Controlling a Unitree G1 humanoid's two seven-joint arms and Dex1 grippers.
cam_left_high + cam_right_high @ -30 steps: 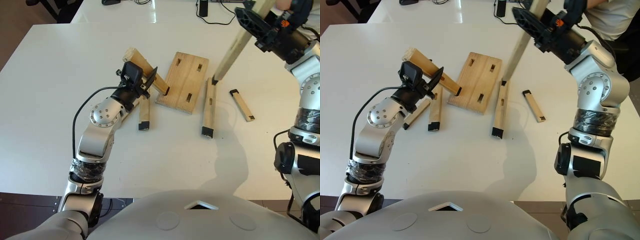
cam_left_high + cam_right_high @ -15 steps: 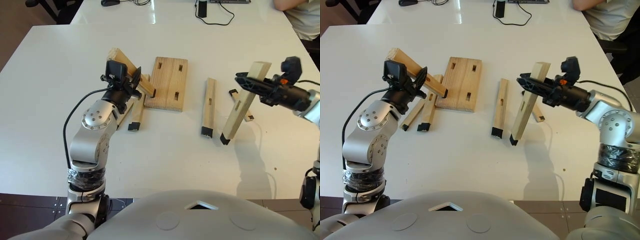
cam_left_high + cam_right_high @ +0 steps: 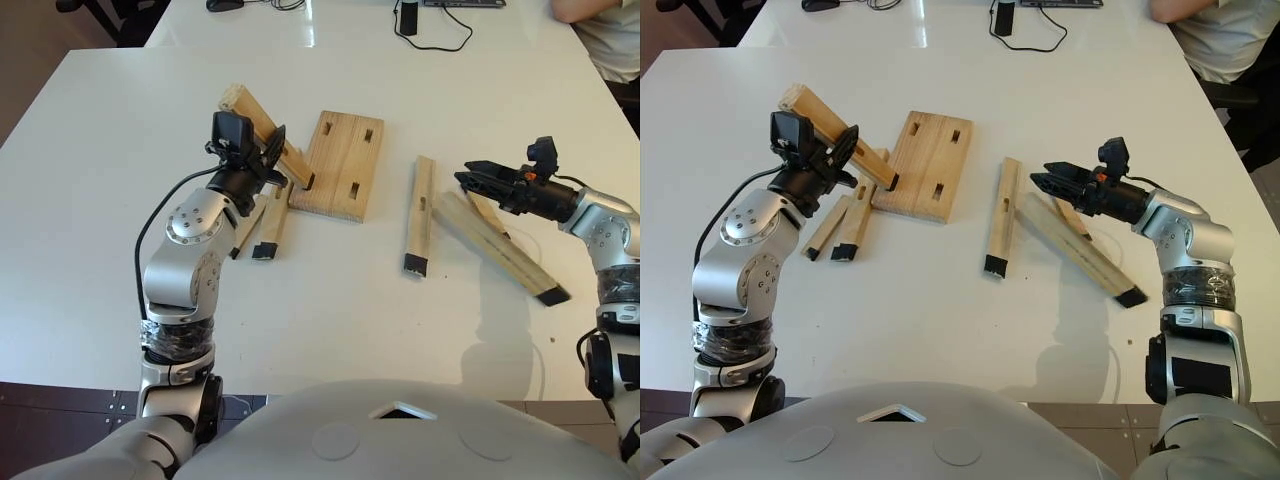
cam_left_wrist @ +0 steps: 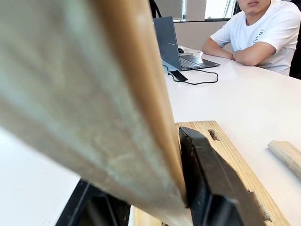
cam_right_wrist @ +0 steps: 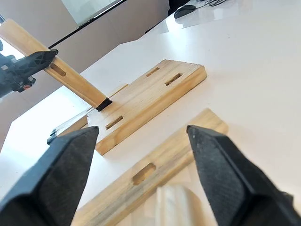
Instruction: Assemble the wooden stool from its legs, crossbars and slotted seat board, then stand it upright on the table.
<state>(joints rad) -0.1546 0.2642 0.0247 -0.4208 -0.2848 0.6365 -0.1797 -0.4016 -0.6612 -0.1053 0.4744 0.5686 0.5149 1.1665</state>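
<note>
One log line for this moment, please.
left fingers: shut on tilted leg, capped end at seat board edge | right fingers: open at flat leg on table | stool: unassembled

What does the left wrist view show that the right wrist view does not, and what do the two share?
Left wrist view: a close look along the held leg, clamped against a dark finger of the left end effector, with a laptop on the far table behind.

Right wrist view: the open right end effector above a slotted leg lying flat, the left end effector seen from afar, the held leg's black tip at the board's edge, and a mouse.

Both: the slotted seat board and the held leg.
</note>
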